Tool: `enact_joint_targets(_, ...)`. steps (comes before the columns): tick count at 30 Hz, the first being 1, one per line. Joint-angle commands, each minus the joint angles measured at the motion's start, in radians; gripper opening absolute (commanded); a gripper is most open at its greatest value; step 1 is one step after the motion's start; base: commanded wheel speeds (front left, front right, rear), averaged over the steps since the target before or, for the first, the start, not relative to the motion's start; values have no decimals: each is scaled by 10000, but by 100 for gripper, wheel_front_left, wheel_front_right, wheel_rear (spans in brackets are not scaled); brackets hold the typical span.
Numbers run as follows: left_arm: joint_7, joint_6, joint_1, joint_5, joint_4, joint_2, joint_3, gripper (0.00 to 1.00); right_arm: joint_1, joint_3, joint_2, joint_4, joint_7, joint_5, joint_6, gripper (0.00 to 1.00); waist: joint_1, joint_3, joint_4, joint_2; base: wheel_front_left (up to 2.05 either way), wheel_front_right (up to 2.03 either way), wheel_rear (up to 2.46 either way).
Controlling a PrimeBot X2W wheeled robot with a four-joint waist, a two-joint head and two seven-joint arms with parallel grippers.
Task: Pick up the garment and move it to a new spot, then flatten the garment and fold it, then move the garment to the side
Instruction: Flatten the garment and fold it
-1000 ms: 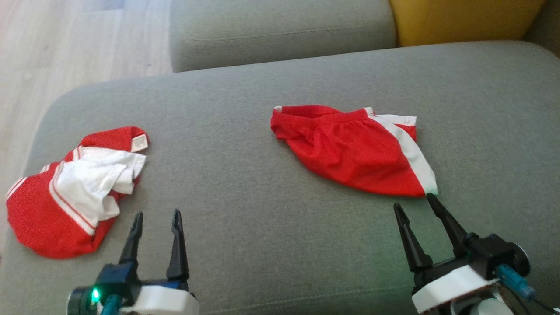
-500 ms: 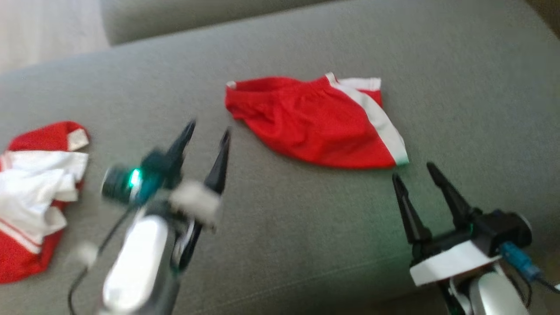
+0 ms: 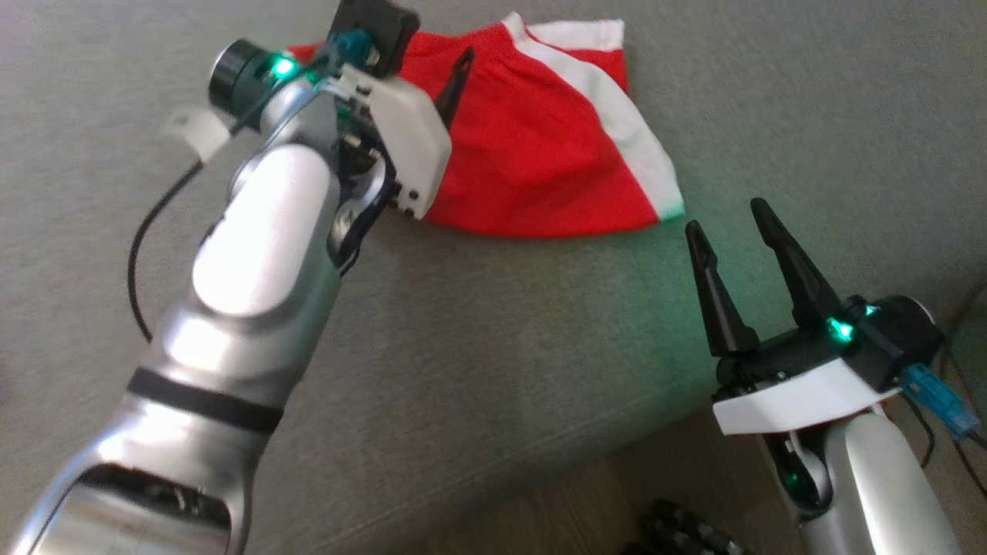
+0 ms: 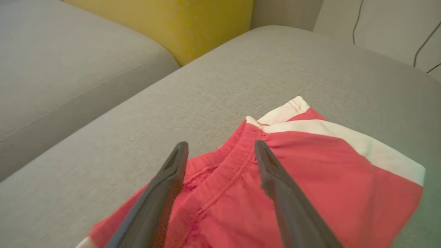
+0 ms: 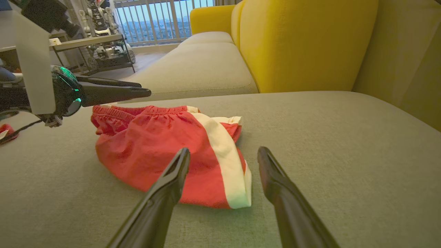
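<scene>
The garment (image 3: 540, 154), red shorts with a broad white side stripe, lies crumpled and doubled over on the grey sofa seat (image 3: 501, 347), in the upper middle of the head view. The left hand (image 4: 220, 146) hangs over its gathered waistband end, fingers spread wide and holding nothing. From the right wrist view it looks to sit just above the cloth rather than on it. The right hand (image 3: 725, 216) is likewise released and empty, at the lower right of the head view, near the white-striped hem corner but apart from it.

The likeliest fault from here is a shallow pinch. The waistband is bunched in several layers, so closing on it may catch only the top one, and the shorts would then open like a bag or slip free on the lift. Coming down too deep could pinch the sofa cover along with the cloth. If the right hand misses the thin hem corner, the garment would hang from one end and land more crumpled. The loose black cable (image 3: 143, 254) looping off the left forearm could snag during a carry.

No brand, tag or legible writing shows on the shorts or the sofa.
</scene>
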Motion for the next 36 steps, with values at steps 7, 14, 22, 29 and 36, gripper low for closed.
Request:
enact_joint_targets(7, 691, -58, -1727, -1349, 963, 0, -1046, 100, -275, 389, -37, -445, -92, 273, -2, 100, -3, 911, -901, 0, 0, 0, 0)
enact_joint_targets(14, 837, -60, -2805, -1630, 2038, 121, -1853, 100, -371, 493, -37, -466, -92, 361, -2, 100, -3, 1079, -1129, 0, 0, 0, 0)
enact_joint_targets(22, 762, -60, -3261, -1567, 2892, 157, -2435, 93, -334, 629, -37, -423, -92, 446, -2, 100, -3, 988, -1261, 0, 0, 0, 0)
enact_joint_targets(29, 964, -61, -3441, -2046, 3281, 127, -3007, 0, -366, 658, -37, -444, -92, 463, -2, 100, -3, 895, -1378, 0, 0, 0, 0)
enact_joint_targets(36, 81, -61, -3548, -2744, 3045, 72, -2841, 0, -315, 608, -37, -393, -92, 481, -2, 100, -3, 504, -1351, 0, 0, 0, 0)
